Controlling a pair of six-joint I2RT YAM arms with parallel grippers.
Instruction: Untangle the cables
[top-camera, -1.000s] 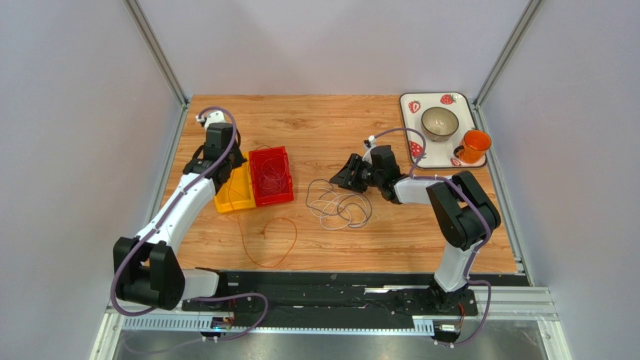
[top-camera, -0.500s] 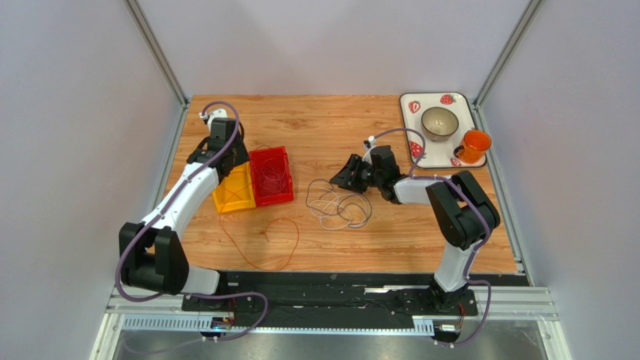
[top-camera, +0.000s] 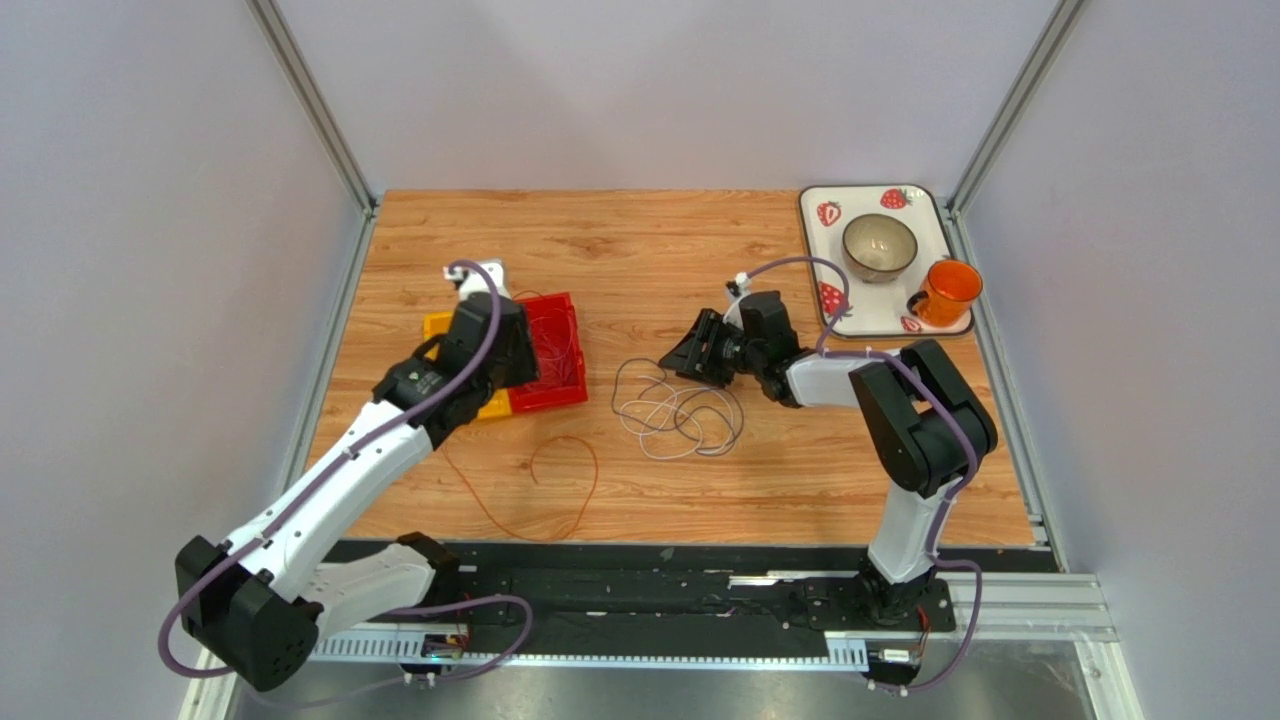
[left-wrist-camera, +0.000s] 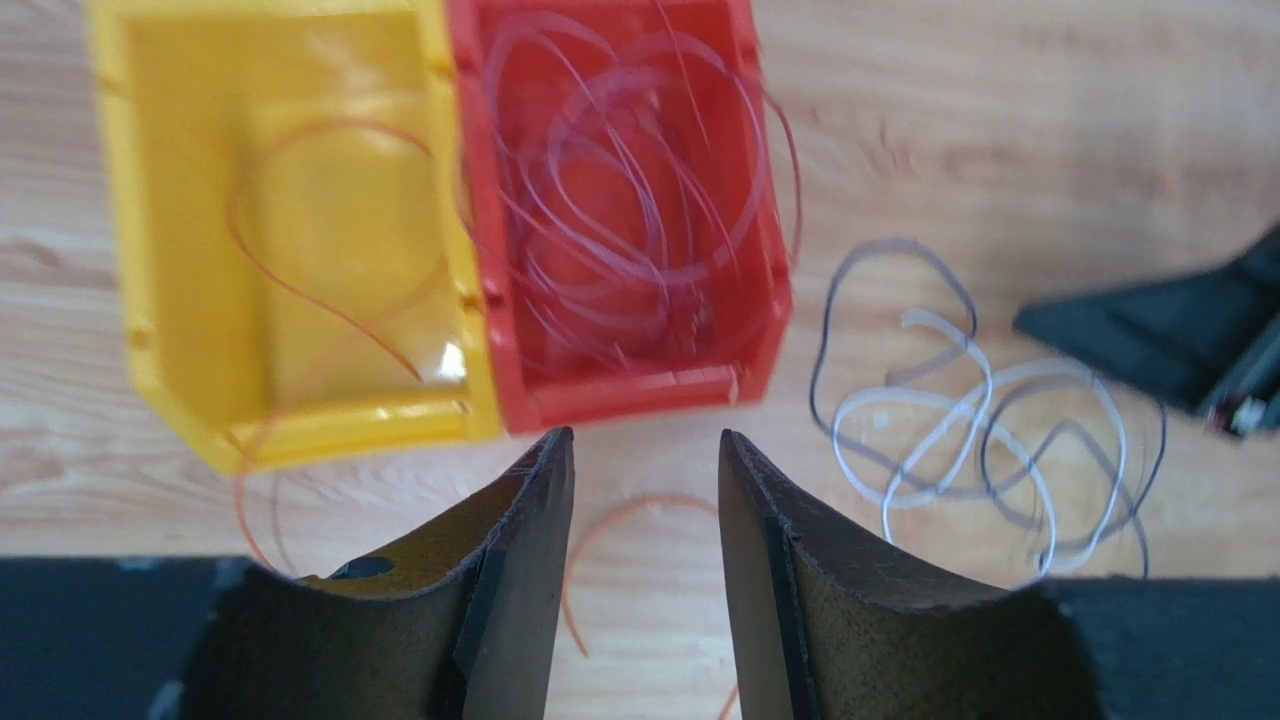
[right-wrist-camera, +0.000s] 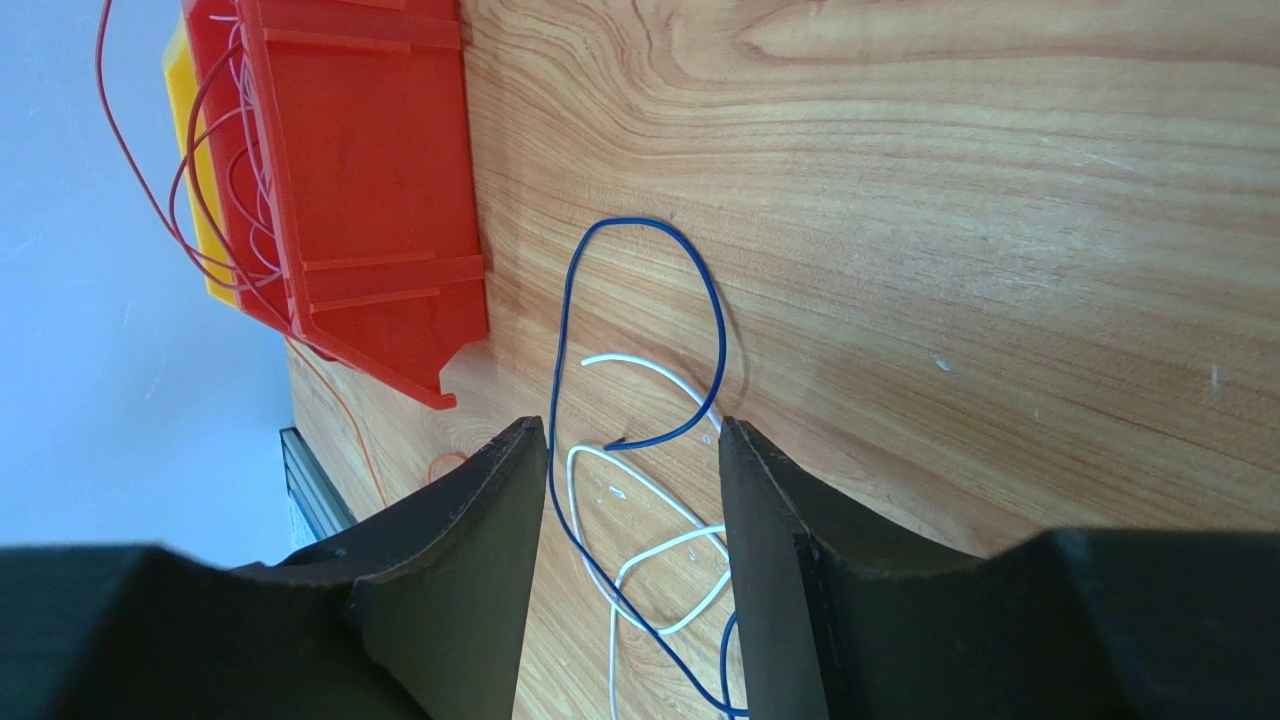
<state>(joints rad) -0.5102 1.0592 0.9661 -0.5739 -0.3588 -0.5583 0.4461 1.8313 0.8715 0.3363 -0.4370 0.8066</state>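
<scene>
loosely tangled cables (top-camera: 679, 413) lie apart from the strawberry-printed tray (top-camera: 872, 309).

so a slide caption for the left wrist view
Open left pincer by a yellow bin and a red bin, thin wires inside both

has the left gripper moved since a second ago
Yes. In the top view the left gripper has swung right and nearer the arm bases, from beyond the yellow bin's far edge to above its seam with the red bin.

Cables (top-camera: 676, 408) look smooth, red bin (left-wrist-camera: 616, 398) glossy plastic, table (top-camera: 676, 240) wooden.
</scene>
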